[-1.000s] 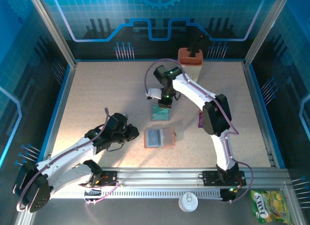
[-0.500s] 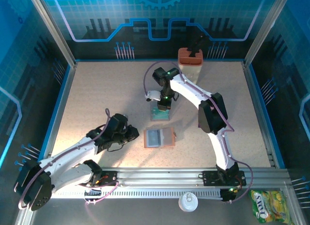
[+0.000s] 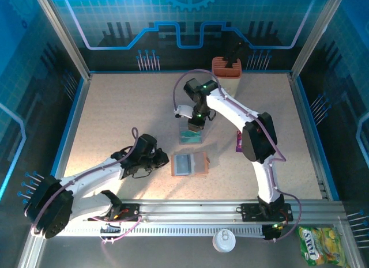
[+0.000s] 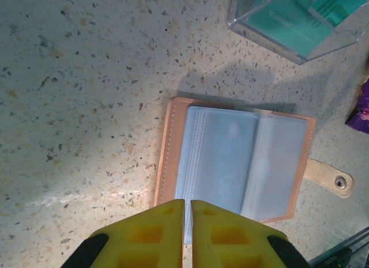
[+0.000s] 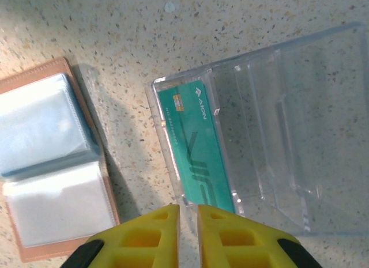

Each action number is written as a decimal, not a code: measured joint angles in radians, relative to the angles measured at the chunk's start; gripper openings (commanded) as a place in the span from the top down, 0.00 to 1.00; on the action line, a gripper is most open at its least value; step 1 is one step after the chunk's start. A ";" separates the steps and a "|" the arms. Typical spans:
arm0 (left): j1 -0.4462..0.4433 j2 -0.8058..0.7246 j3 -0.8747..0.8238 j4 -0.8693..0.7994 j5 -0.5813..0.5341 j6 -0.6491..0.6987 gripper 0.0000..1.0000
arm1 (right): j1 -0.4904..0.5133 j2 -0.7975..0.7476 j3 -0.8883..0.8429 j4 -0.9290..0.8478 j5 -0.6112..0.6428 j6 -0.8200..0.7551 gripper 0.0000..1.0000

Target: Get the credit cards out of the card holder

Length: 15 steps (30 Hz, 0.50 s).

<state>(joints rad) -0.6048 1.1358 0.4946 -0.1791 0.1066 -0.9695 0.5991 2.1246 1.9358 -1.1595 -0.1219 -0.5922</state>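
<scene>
The card holder (image 3: 190, 163) lies open on the table, brown with grey-blue pockets (image 4: 239, 164), also at the left of the right wrist view (image 5: 52, 164). My left gripper (image 3: 164, 159) is at its left edge, jaws (image 4: 188, 202) nearly shut, holding nothing. A teal credit card (image 5: 196, 147) leans inside a clear tray (image 5: 277, 124), seen from above as teal (image 3: 190, 135) and in the left wrist view (image 4: 300, 17). My right gripper (image 3: 195, 127) hovers over that tray's near corner, fingers (image 5: 188, 207) together but for a narrow slit, holding nothing I can see.
An orange-and-cream upright box (image 3: 226, 67) stands at the back edge. A purple snack packet (image 3: 238, 142) lies beside the right arm, its corner visible (image 4: 360, 106). Bare speckled table surrounds the holder on the left and back.
My left arm has lowered its gripper a little by the holder's left edge. The right gripper dipped to the tray and came back up slightly.
</scene>
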 measured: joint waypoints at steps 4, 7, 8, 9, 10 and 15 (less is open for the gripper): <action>0.000 0.031 0.000 0.018 0.012 0.000 0.91 | 0.000 -0.082 -0.082 0.068 -0.019 0.105 0.80; 0.000 0.055 0.000 0.044 0.023 0.000 0.93 | 0.002 -0.154 -0.180 0.143 -0.035 0.200 0.79; 0.000 0.064 0.000 0.053 0.026 0.000 0.93 | 0.003 -0.176 -0.213 0.167 -0.039 0.231 0.79; 0.000 0.076 0.000 0.063 0.031 0.000 0.93 | 0.005 -0.200 -0.249 0.192 -0.043 0.265 0.79; 0.000 0.088 0.000 0.073 0.037 0.000 0.93 | 0.010 -0.222 -0.282 0.218 -0.044 0.300 0.79; -0.002 0.134 0.001 0.114 0.052 -0.009 0.94 | 0.042 -0.313 -0.433 0.356 -0.044 0.476 0.81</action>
<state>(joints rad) -0.6071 1.2694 0.4957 -0.0654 0.1589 -0.9783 0.6415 1.8114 1.5032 -0.8040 -0.1658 -0.1162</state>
